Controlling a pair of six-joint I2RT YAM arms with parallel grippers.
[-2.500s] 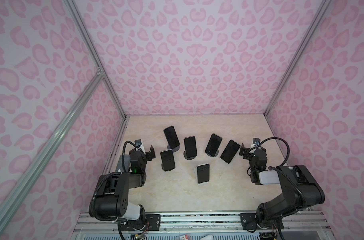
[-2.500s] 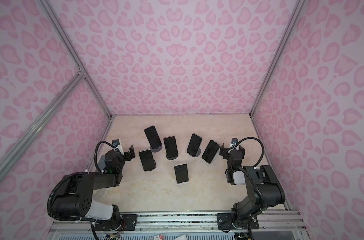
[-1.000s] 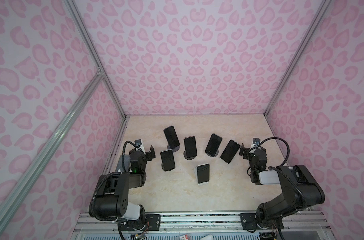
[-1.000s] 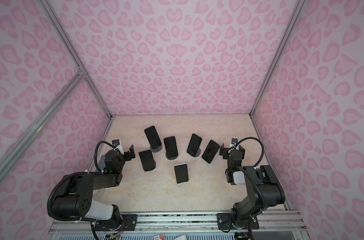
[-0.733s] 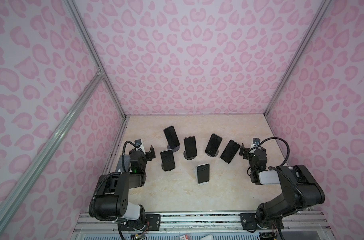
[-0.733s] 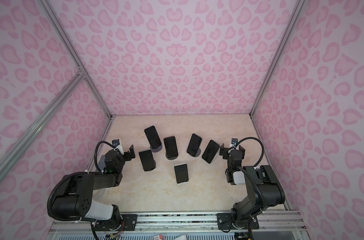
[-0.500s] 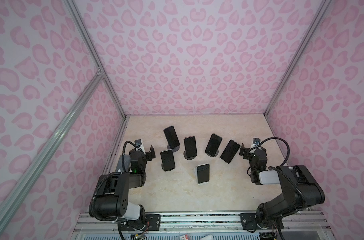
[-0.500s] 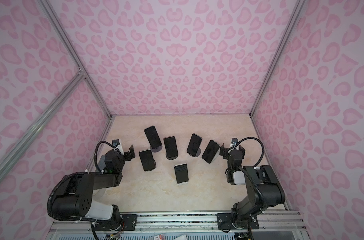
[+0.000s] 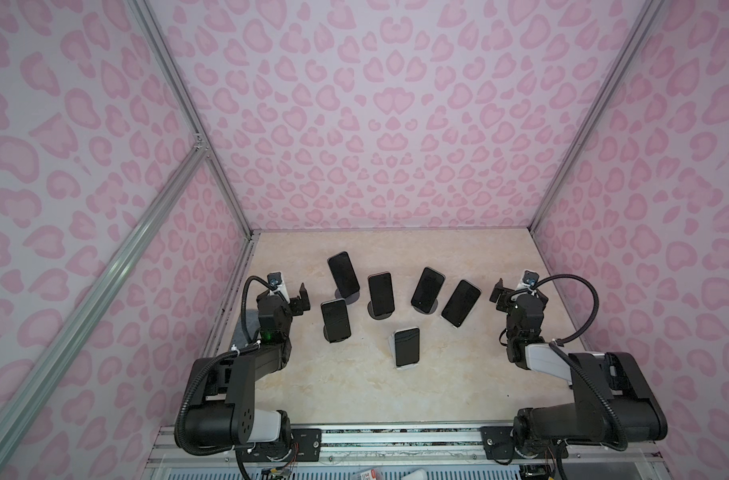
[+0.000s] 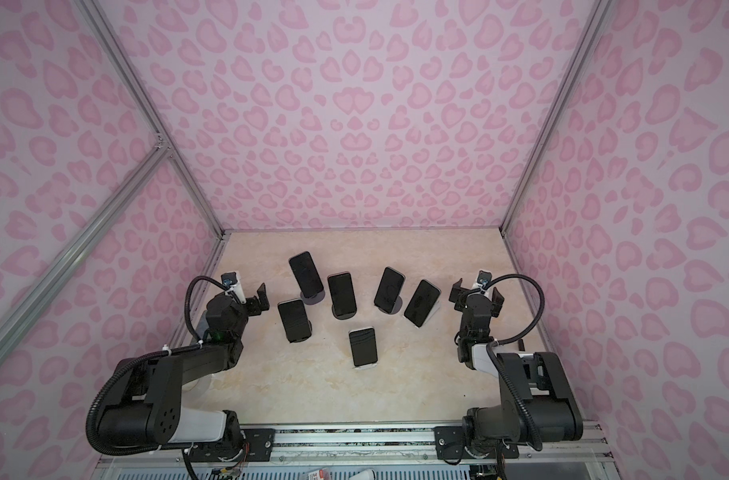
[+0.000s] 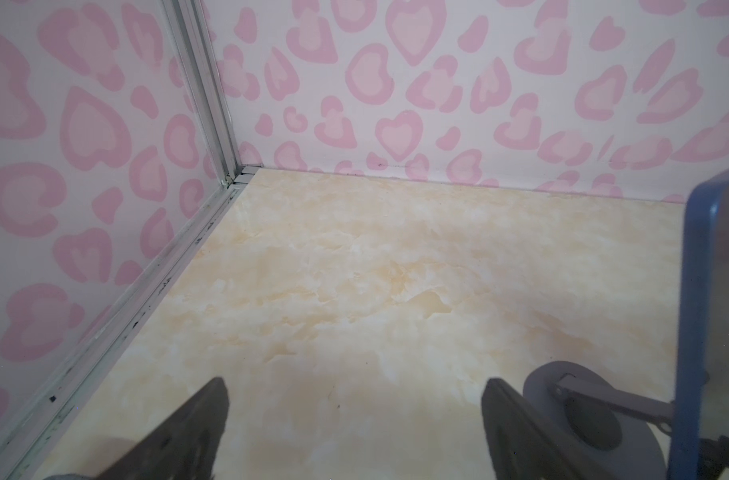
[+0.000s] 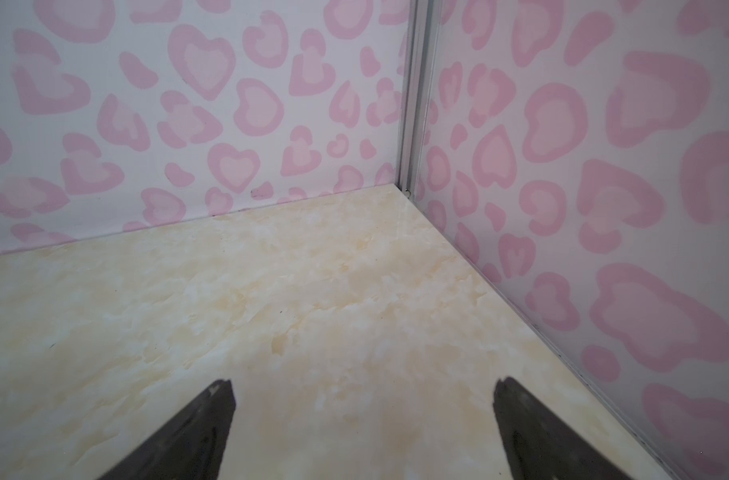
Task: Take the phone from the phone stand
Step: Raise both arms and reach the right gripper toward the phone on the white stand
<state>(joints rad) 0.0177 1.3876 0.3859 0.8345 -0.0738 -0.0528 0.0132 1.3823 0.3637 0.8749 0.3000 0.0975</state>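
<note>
Several dark phones lean on stands in the middle of the table in both top views. The back-left phone [image 9: 344, 274] is on a round grey phone stand [image 9: 353, 297], and the front phone [image 9: 406, 347] is on a white one. My left gripper [image 9: 285, 297] stands open at the left, level with the nearest phone [image 9: 336, 320] and apart from it. The left wrist view shows the open left gripper [image 11: 356, 399] over bare table, with a blue-cased phone [image 11: 720, 311] on a grey round stand [image 11: 583, 415] beside one finger. My right gripper [image 9: 519, 296] is open at the right, apart from the rightmost phone [image 9: 460, 302]. The right wrist view shows no phone.
Pink heart-patterned walls [image 9: 375, 124] with metal corner posts [image 9: 213, 166] close the table on three sides. The marble-look tabletop [image 9: 396, 399] lies bare in front of the phones. Both arm bases sit on the rail [image 9: 396, 436] at the front edge.
</note>
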